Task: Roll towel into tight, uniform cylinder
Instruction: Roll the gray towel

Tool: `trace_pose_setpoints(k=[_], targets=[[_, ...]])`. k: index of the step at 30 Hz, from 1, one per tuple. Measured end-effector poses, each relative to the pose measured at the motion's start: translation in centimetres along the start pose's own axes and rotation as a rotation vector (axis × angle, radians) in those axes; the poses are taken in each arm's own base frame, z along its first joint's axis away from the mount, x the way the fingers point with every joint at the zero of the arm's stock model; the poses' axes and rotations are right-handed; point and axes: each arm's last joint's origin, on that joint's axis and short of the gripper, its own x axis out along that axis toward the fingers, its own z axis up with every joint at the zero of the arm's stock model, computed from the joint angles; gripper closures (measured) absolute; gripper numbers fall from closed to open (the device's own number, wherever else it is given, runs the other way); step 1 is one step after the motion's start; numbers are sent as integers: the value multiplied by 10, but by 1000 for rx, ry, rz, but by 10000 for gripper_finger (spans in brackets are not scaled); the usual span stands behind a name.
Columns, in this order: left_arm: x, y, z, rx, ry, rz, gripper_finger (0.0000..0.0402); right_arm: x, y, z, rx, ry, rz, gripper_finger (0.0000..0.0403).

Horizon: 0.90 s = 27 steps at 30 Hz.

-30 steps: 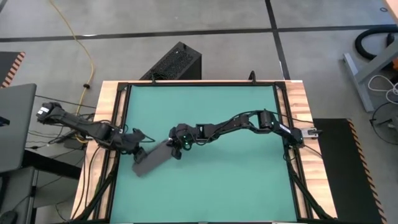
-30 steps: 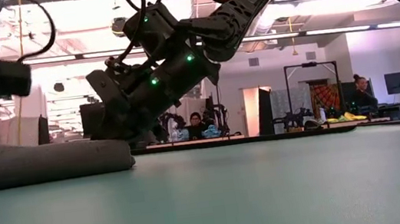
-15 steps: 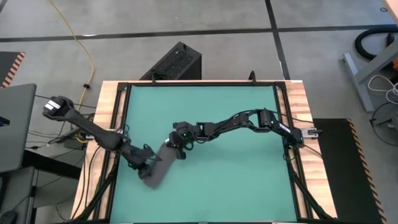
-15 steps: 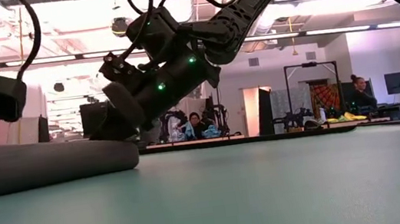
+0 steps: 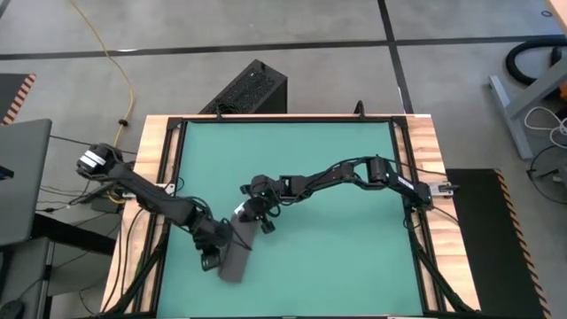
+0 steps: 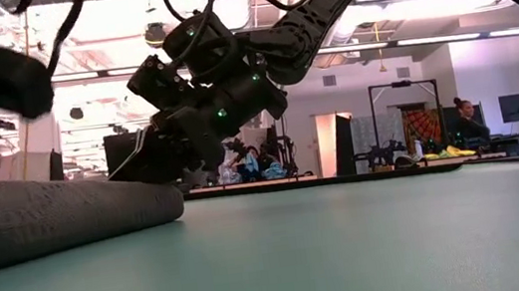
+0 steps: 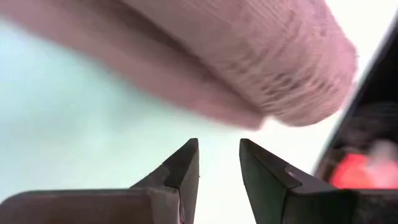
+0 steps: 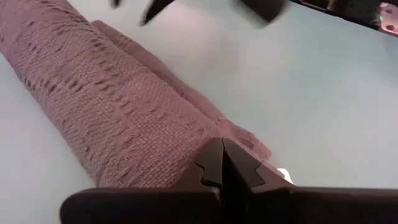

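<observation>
The dark grey towel point(image 5: 236, 257) lies rolled into a short thick cylinder on the green table point(image 5: 319, 159), left of centre near the front, its length running near to far. It also shows in the low view point(image 6: 47, 209). A small white tag point(image 8: 283, 176) peeks out at its far end. My right gripper point(image 5: 256, 220) is shut at the roll's far end. My left gripper point(image 5: 213, 259) stands just left of the roll's near part. Its fingers point(image 7: 217, 148) are a little apart and empty, and the roll point(image 7: 249, 56) lies just ahead of them. My right gripper rests its shut fingertips point(image 8: 214, 152) against the roll's far end point(image 8: 186, 140), beside the loose outer flap. It comes slanting down from the table's far right. The roll lies flat on the table.
Wooden rails point(image 5: 152, 177) and black framing border the mat. A black box point(image 5: 252, 84) stands behind the table and a grey surface point(image 5: 18, 177) to its left. People point(image 6: 254, 156) sit in the room far behind. The mat's right half is bare.
My left gripper has gone toward the table's near edge and a little right. The roll has turned about: its left end has swung toward the near edge, while its end by my right gripper has stayed nearly in place. It now lies near to far instead of slanting.
</observation>
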Motion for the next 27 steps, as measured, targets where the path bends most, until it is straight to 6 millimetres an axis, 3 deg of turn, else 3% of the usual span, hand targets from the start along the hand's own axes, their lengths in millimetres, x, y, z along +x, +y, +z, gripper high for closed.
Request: trace_pose_setpoints(k=[6, 9, 12, 19, 23, 27], targets=[[-47, -29, 10, 178, -159, 198, 299, -9, -5, 12, 15, -41, -16, 379], [-49, -43, 17, 362, -315, 148, 299, -16, -8, 20, 34, -65, -30, 379], [-37, -50, 25, 523, -418, 197, 299, -27, -11, 32, 27, -92, -44, 379], [-17, -25, 56, 595, -430, 433, 299, -59, -16, 51, 146, -65, 51, 379], [-24, -12, 67, 570, -469, 499, 314, -87, -11, 39, 218, -48, 129, 382], [-17, 6, 65, 554, -440, 460, 345, -118, 10, 21, 261, -39, 19, 385]])
